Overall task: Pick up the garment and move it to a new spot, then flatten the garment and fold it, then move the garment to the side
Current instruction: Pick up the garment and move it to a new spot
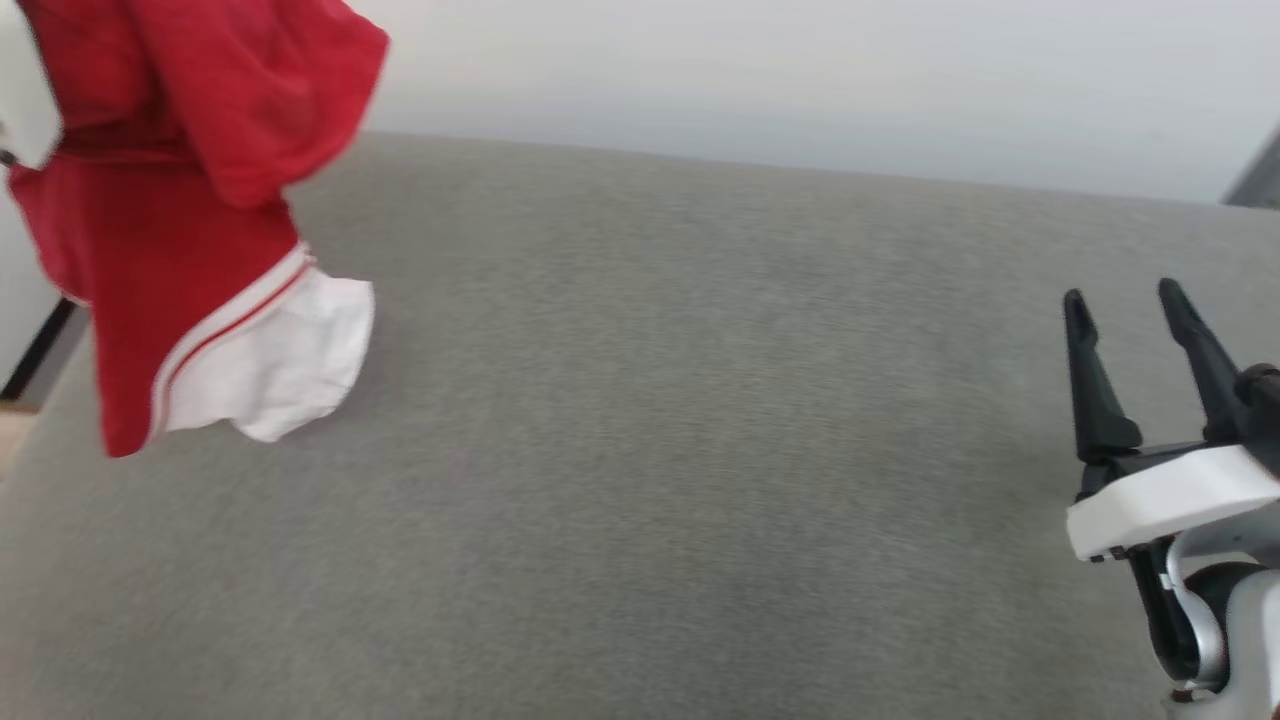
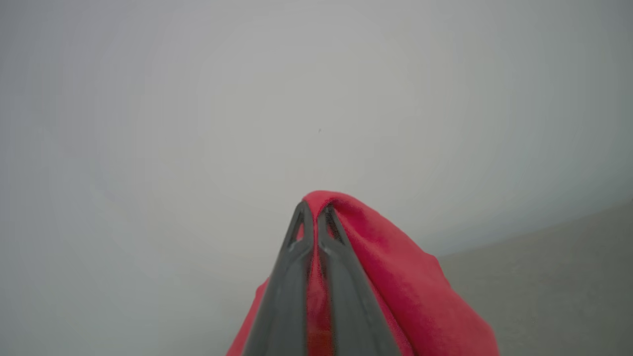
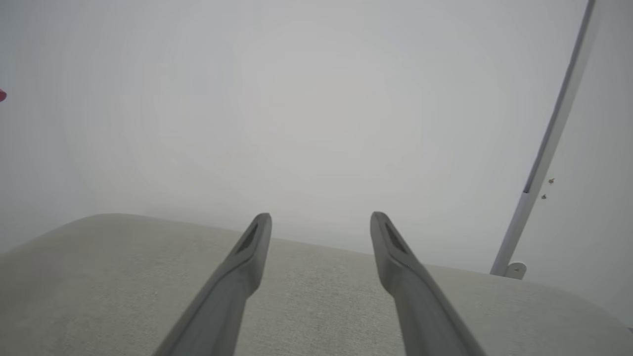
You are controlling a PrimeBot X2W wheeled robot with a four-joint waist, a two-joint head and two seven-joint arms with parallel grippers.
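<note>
Red: pinched the garment (image 1: 190, 150) in the left gripper (image 2: 315, 210), fingers pressed together, cloth dangling beneath. Held the right gripper (image 1: 1125, 320) spread, empty. Lifted; not yet laid, flattened, folded.

A red jersey garment (image 1: 170, 200) hangs bunched at ten o'clock. Its white short sleeve (image 1: 280, 370), edged with red-and-white striped trim, dangles lowest over the grey fabric-covered desk (image 1: 650, 450). At four o'clock the right gripper (image 1: 1122, 292) points toward twelve, its two long dark fingers (image 1: 1095, 390) spread apart with desk showing between them.
</note>
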